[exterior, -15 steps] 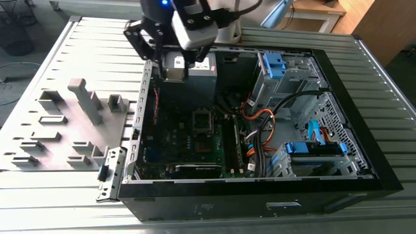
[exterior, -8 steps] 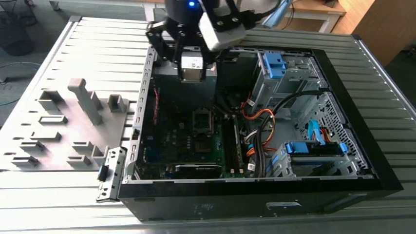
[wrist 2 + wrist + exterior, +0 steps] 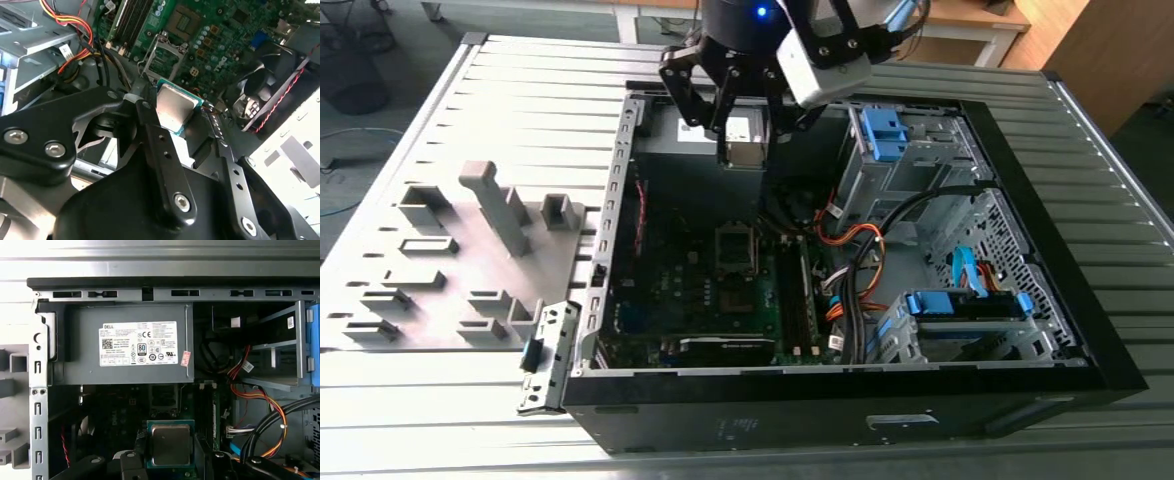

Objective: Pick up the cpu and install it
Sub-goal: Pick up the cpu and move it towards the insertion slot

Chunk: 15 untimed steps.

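One cpu (image 3: 171, 444), one end effector (image 3: 743, 137), one power supply (image 3: 125, 372), one computer case (image 3: 787, 410).

Open computer case (image 3: 854, 400) on slatted table (image 3: 1121, 250) — power supply (image 3: 125, 372), motherboard (image 3: 220, 35) inside.

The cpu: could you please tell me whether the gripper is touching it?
Touching. In the second wrist view the gripper grips the cpu, its fingers pressed against opposite edges with no gap.
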Each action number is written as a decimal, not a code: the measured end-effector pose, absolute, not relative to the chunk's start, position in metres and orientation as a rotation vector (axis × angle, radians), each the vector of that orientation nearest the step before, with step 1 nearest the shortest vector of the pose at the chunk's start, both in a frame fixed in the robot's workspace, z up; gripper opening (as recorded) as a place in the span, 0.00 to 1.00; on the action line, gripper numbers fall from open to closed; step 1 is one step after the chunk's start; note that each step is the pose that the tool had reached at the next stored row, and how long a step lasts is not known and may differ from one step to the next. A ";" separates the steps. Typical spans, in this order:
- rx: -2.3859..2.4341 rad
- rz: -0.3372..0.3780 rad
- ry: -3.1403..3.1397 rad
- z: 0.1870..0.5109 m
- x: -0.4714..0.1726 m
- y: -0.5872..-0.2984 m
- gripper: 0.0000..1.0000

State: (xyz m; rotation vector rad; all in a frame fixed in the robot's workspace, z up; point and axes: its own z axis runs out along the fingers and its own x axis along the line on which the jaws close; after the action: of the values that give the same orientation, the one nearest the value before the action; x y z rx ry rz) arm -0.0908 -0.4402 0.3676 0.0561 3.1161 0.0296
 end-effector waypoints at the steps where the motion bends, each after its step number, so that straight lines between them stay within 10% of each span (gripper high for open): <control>1: 0.056 0.030 3.116 0.368 -0.091 -0.440 0.47; 15: 0.056 0.022 3.116 0.368 -0.091 -0.444 0.47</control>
State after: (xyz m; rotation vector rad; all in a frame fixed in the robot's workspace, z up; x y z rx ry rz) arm -0.0907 -0.4443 0.3677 0.0561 3.1161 0.0221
